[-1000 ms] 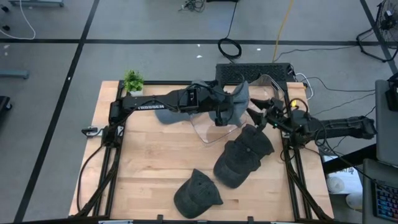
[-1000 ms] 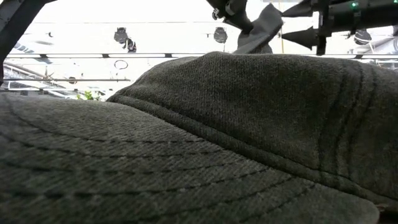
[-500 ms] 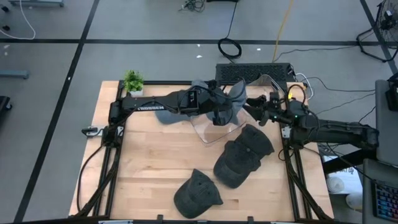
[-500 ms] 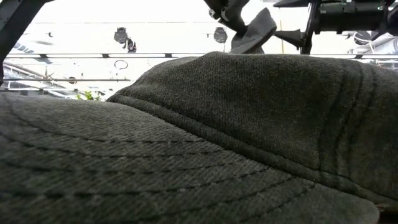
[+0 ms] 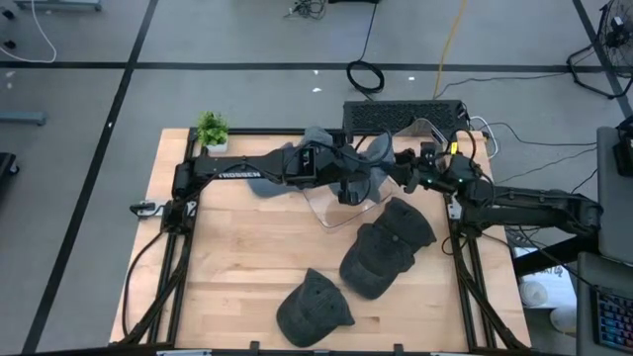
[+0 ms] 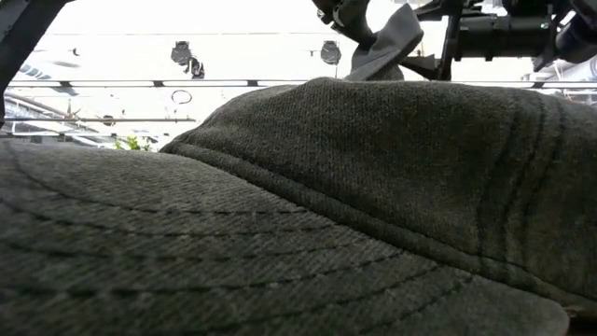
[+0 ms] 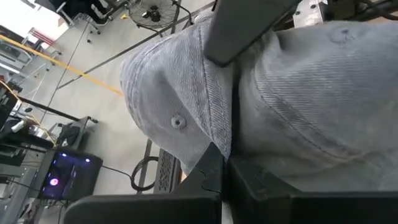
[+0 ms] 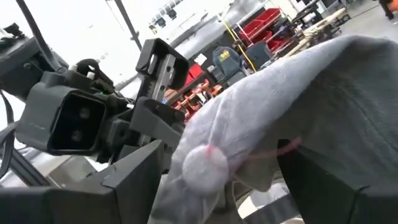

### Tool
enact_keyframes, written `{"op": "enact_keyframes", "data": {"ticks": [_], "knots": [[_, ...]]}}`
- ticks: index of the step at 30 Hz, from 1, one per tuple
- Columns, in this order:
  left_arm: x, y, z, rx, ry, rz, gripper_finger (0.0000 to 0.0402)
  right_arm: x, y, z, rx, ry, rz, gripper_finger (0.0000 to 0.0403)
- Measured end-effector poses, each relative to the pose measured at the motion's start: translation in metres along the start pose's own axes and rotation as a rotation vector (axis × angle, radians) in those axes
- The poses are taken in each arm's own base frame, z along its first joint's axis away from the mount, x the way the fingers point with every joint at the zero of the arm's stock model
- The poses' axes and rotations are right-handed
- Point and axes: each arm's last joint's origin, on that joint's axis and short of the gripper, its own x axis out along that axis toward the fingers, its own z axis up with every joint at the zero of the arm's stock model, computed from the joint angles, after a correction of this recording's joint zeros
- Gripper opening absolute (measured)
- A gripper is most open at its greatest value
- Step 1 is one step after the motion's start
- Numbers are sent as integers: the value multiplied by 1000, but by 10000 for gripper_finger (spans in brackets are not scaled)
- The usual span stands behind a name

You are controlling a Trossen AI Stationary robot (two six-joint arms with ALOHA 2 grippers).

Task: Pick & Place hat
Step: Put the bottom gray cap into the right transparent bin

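Left gripper (image 5: 348, 184) clamped tight on grey hat (image 5: 371, 163), holding it in air above clear stand (image 5: 331, 203) near table's (image 5: 237, 267) far edge. Right gripper (image 5: 406, 170) at hat's far side, fingers spread wide, gripping nothing. 3 dark hats lie on table: 2 overlapping (image 5: 386, 247) near right arm, 1 (image 5: 312, 309) at front edge

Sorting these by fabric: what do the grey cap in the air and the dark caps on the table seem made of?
Grey cap: probably cotton twill, matte; fine diagonal weave, stitched seams. Dark caps: likely a coarser, heavier woven cloth, matte charcoal; ribbed weave and stitch lines fill the low view.
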Motion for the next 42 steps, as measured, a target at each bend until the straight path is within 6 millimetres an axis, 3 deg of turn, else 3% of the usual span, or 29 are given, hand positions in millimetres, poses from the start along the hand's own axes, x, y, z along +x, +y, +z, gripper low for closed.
{"op": "enact_keyframes", "data": {"ticks": [5,9,11,16,17,25,33,42], "knots": [[0,0,-1,2,9,8,1,1,1,2,15,9,56,298],[1,1,-2,-17,19,7,4,1,2,1,14,31,84,254],[1,3,-3,-29,21,9,7,1,3,1,10,47,101,208],[2,3,-3,-32,19,10,3,1,3,0,-40,66,128,36],[1,3,-3,-33,18,7,3,1,4,0,-58,66,134,19],[-2,5,-2,-57,13,14,42,-3,7,5,-98,39,167,2],[-35,30,4,-131,-45,27,78,-12,-2,14,-153,17,54,1],[-41,49,-10,-223,28,20,77,-20,-6,35,-223,67,-94,0]]}}
